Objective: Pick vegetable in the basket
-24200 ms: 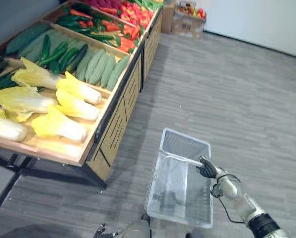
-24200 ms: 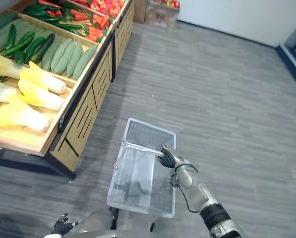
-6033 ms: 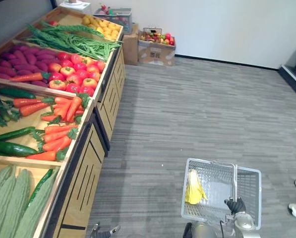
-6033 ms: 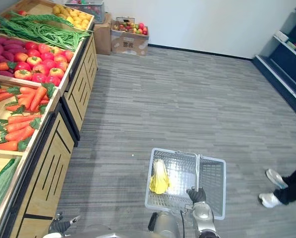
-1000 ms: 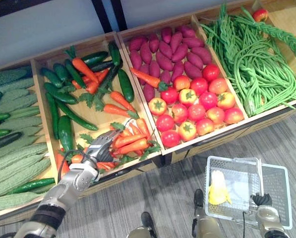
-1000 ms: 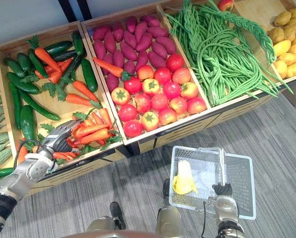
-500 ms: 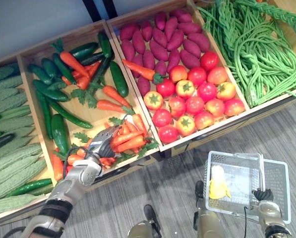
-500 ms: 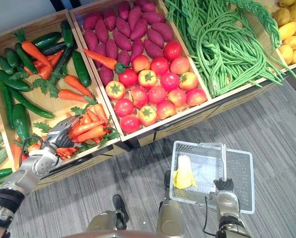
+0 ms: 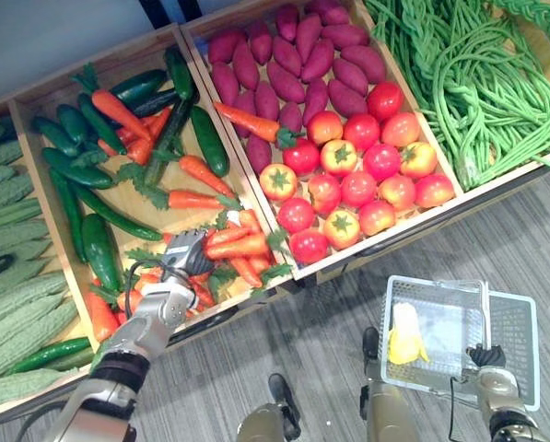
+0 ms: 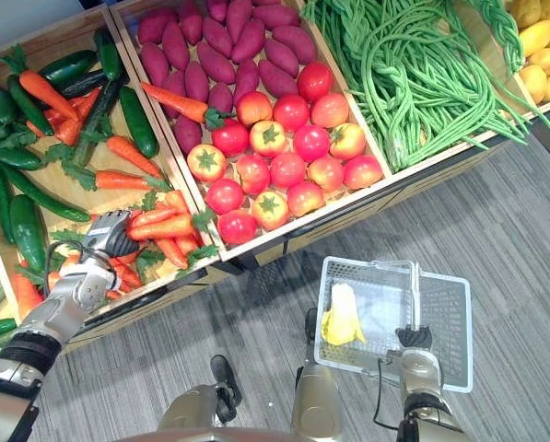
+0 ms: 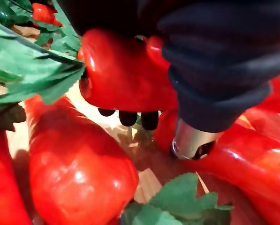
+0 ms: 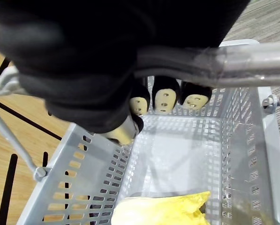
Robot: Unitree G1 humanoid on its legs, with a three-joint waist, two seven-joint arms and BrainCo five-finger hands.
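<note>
Well, in the left eye view the left hand [image 9: 184,256] is closing on one carrot [image 9: 239,245], so the step in hand looks like lifting it out. I would raise it straight up, clear of the leafy tops [image 9: 221,276] tangled round it, and only then swing toward the basket [image 9: 512,318]. The carrot runs out toward 3 o'clock from the palm.

In the right eye view the basket hangs well apart, at about 4 o'clock of that hand. A yellow vegetable [image 10: 341,322] is already inside, and the right hand [image 10: 413,338] grips the handle [image 10: 414,295].

In the left wrist view dark fingertips [image 11: 128,118] curl under the carrot, which is not yet a firm hold.

In the right wrist view the fingers [image 12: 165,96] are wrapped round the handle, with the yellow vegetable lying on the basket floor beyond them.
</note>
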